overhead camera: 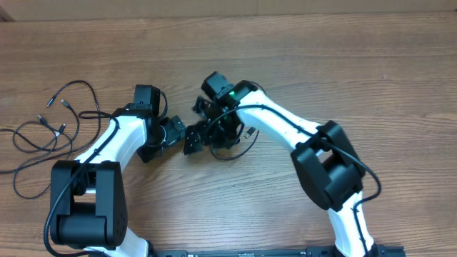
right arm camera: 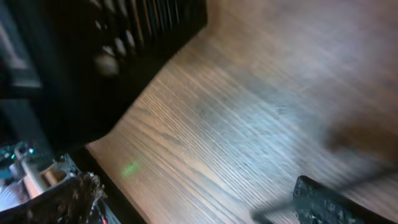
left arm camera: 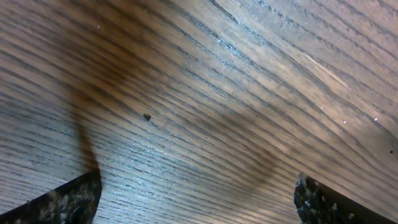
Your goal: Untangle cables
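Observation:
Several thin black cables [overhead camera: 56, 123] with small silver plug tips lie in loose, overlapping loops at the left of the table. Another thin black cable [overhead camera: 241, 146] loops on the wood under my right arm. In the right wrist view a blurred piece of it [right arm camera: 273, 211] lies by the right finger. My left gripper [overhead camera: 173, 133] is low over the table centre. It is open, with only bare wood between its fingers [left arm camera: 198, 194]. My right gripper [overhead camera: 202, 133] is close beside it, also open and empty [right arm camera: 193, 196]. The two grippers nearly touch.
The wooden table [overhead camera: 343, 64] fills the view. The left arm's white links [overhead camera: 107, 146] lie between the left cable bunch and the grippers. A dark part of the other arm [right arm camera: 81, 68] fills the upper left of the right wrist view.

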Action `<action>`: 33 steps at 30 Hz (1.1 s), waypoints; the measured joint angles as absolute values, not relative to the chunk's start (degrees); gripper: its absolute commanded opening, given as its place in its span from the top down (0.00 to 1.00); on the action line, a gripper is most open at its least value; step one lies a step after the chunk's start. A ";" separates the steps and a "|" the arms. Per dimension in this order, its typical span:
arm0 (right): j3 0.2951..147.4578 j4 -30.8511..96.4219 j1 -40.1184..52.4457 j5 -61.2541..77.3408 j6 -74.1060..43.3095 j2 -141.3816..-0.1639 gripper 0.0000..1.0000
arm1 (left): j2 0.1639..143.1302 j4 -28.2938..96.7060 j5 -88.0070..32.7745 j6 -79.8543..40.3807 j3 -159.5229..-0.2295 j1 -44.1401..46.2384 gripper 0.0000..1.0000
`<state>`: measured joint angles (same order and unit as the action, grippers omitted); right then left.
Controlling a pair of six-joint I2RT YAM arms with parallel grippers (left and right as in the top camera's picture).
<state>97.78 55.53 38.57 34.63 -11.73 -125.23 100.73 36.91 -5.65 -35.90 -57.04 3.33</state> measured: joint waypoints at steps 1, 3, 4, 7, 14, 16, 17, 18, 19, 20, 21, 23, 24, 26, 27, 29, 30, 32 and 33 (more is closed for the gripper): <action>97.78 55.46 37.91 34.28 -11.70 -124.51 0.00 | 100.73 36.91 -5.65 -35.90 -57.04 3.33 0.00; 97.86 55.48 36.05 33.98 -11.68 -123.13 0.00 | 100.73 36.91 -5.65 -35.90 -57.04 3.33 0.00; 98.15 55.46 34.89 33.85 -11.60 -122.69 0.00 | 100.73 36.91 -5.65 -35.90 -57.04 3.33 0.00; 99.02 54.68 30.55 33.56 -11.51 -122.10 0.00 | 100.73 36.91 -5.65 -35.90 -57.04 3.33 0.01; 99.09 54.70 18.35 30.41 -11.31 -122.08 0.00 | 100.73 36.91 -5.63 -35.90 -57.04 3.33 0.00; 99.09 55.20 14.94 27.55 -11.31 -122.08 0.00 | 100.73 36.91 -5.63 -35.90 -57.04 3.33 0.00; 99.09 55.64 13.56 26.15 -11.27 -122.08 0.00 | 100.73 36.91 -5.63 -35.90 -57.04 3.33 0.00; 99.09 56.21 11.88 24.27 -11.27 -122.08 0.00 | 100.73 36.91 -5.63 -35.90 -57.04 3.33 0.01; 99.09 56.80 10.74 22.90 -11.33 -122.08 0.00 | 100.73 36.91 -5.63 -35.90 -57.04 3.33 0.00; 99.09 57.67 9.04 20.91 -11.31 -122.08 0.00 | 100.73 36.91 -5.61 -35.90 -57.04 3.33 0.00; 99.09 58.28 8.03 19.75 -11.25 -122.08 0.00 | 100.75 36.91 -5.61 -35.90 -57.04 3.33 0.01; 99.09 59.68 5.50 16.73 -11.27 -122.08 0.00 | 100.73 36.91 -5.58 -35.90 -57.04 3.33 0.00; 99.09 60.27 4.45 15.49 -11.20 -122.08 0.00 | 100.75 36.91 -5.58 -35.90 -57.04 3.33 0.01; 99.09 61.39 2.15 13.08 -11.16 -122.08 0.00 | 100.73 36.91 -5.56 -35.90 -57.04 3.33 0.00; 99.09 61.69 1.30 12.40 -11.11 -122.08 0.00 | 100.73 36.91 -5.58 -35.90 -57.04 3.33 0.00; 99.09 62.08 -0.60 11.20 -11.14 -122.08 0.00 | 100.73 36.91 -5.56 -35.90 -57.04 3.33 0.01; 99.09 62.19 -1.65 10.72 -11.14 -122.08 0.00 | 100.73 36.91 -5.56 -35.90 -57.04 3.33 0.00; 99.09 62.15 -3.20 10.07 -11.05 -122.08 0.00 | 100.73 36.91 -5.56 -35.90 -57.04 3.33 0.00; 99.09 62.11 -4.03 9.82 -11.09 -122.08 0.00 | 100.73 36.88 -5.56 -35.90 -57.04 3.33 0.00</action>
